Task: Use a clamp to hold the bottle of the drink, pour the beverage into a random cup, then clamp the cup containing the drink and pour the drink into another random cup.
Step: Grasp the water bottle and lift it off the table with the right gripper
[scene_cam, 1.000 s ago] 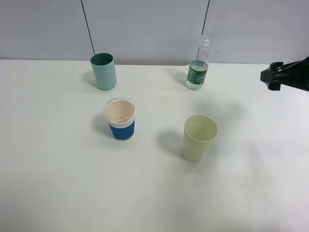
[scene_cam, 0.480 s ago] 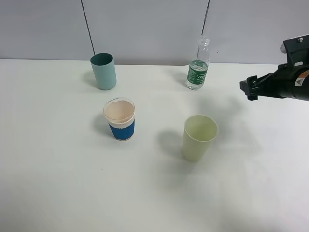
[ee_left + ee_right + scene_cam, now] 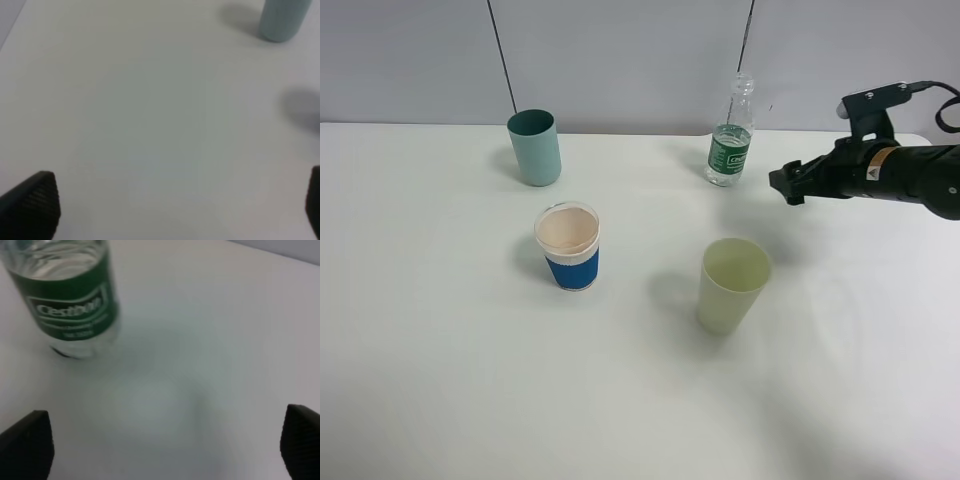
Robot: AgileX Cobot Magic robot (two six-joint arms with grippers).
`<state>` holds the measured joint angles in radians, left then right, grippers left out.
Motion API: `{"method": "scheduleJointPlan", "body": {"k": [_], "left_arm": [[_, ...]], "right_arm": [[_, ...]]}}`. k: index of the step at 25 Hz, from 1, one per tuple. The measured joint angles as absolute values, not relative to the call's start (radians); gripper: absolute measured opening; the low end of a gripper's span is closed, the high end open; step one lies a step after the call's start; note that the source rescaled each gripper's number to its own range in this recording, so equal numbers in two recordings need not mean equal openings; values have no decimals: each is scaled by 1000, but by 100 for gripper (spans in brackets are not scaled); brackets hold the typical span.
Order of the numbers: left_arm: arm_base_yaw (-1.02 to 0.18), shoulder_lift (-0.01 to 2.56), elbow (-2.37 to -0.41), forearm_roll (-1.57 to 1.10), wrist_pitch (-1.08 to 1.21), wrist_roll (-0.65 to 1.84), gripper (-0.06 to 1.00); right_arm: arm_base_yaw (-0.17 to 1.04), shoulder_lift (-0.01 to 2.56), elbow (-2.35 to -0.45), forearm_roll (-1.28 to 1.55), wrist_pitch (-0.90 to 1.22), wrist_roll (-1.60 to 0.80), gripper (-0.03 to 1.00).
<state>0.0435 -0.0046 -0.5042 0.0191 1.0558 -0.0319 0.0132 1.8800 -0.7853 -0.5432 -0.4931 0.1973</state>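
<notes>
The bottle (image 3: 730, 142) with its green label stands upright at the back of the table, uncapped, with the clear beverage (image 3: 55, 260) inside. My right gripper (image 3: 786, 185) hovers just right of it, open and empty; in the right wrist view the bottle (image 3: 67, 297) lies ahead of the open gripper (image 3: 162, 445). The blue-sleeved cup (image 3: 568, 245) stands left of centre. The teal cup (image 3: 535, 148) is at the back left, and its base (image 3: 280, 20) shows in the left wrist view. My left gripper (image 3: 172, 210) is open over bare table.
A pale yellow-green cup (image 3: 732, 285) stands in front of the bottle, below and left of my right arm (image 3: 900, 170). The white table (image 3: 440, 380) meets a grey wall at the back.
My right arm has come in from the right edge, moving left toward the bottle. The cups and bottle have not moved.
</notes>
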Motion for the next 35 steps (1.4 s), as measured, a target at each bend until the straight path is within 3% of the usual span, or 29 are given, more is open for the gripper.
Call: {"method": "scheduleJointPlan", "body": {"k": [9, 35], "left_arm": [[44, -5, -504, 19, 1056, -32, 100], [44, -5, -504, 19, 1056, -32, 100]], "right_arm": [[70, 2007, -934, -657, -575, 211, 79], [73, 2194, -1133, -695, -726, 227, 79]]}}
